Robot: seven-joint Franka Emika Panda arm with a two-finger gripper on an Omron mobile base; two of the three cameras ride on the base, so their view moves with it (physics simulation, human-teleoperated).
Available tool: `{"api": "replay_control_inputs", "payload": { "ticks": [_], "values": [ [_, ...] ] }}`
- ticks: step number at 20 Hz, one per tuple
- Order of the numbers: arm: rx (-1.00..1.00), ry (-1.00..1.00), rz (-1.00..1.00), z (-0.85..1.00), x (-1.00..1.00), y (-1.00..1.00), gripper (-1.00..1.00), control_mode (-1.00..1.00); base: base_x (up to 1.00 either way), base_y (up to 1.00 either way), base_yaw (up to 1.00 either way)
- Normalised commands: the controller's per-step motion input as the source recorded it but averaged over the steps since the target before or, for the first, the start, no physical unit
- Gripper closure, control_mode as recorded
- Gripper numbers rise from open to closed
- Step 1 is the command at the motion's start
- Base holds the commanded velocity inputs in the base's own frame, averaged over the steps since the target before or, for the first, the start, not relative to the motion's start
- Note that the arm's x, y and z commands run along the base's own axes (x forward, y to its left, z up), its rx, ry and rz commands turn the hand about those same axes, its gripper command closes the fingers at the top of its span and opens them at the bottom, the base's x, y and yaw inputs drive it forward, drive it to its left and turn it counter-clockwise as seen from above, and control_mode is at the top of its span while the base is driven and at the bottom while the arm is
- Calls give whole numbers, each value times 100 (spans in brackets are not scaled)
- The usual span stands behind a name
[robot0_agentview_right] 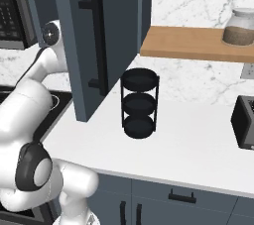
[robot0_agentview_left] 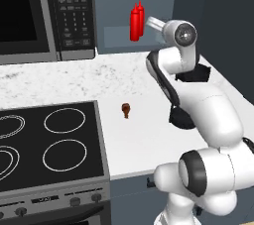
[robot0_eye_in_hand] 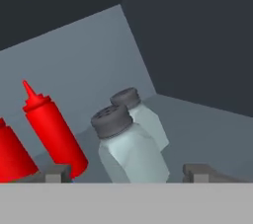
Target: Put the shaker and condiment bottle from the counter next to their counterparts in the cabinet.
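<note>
1. In the hand view we see the gripper (robot0_eye_in_hand: 128, 172) spread wide, its fingertips (robot0_eye_in_hand: 58, 172) at the bottom edge on either side of the near shaker (robot0_eye_in_hand: 129, 150), not touching it.
2. The second shaker (robot0_eye_in_hand: 143, 114) stands just behind the first, center frame.
3. Two red bottles (robot0_eye_in_hand: 52, 127) stand at lower left on the cabinet (robot0_eye_in_hand: 197, 114) shelf.
4. In the left base view, the bottles (robot0_agentview_left: 137, 21) appear at upper center, above the counter (robot0_agentview_left: 119, 75).

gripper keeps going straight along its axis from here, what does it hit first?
Most likely the nearer shaker, standing between the open gripper fingertips. The second shaker stands close behind it, then the cabinet back wall. Depth is unclear.
</note>
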Motion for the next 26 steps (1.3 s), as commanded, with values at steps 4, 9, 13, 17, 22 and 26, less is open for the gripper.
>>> {"api": "replay_control_inputs", "payload": {
  "ticks": [4, 9, 13, 17, 22, 26],
  "values": [
    [0, -8, 2, 0, -76, 10, -100, -100, 0, 0, 0],
    [0, -9, 0, 13, -87, 22, -100, -100, 0, 0, 0],
    [0, -6, 0, 21, -94, 39, -100, -100, 0, 0, 0],
    [0, -7, 0, 29, -100, 42, -100, -100, 0, 0, 0],
    [0, -11, -1, 21, -100, 33, -100, -100, 0, 0, 0],
    [0, -18, -2, 3, -100, 29, -100, -100, 0, 0, 0]
  ]
}}
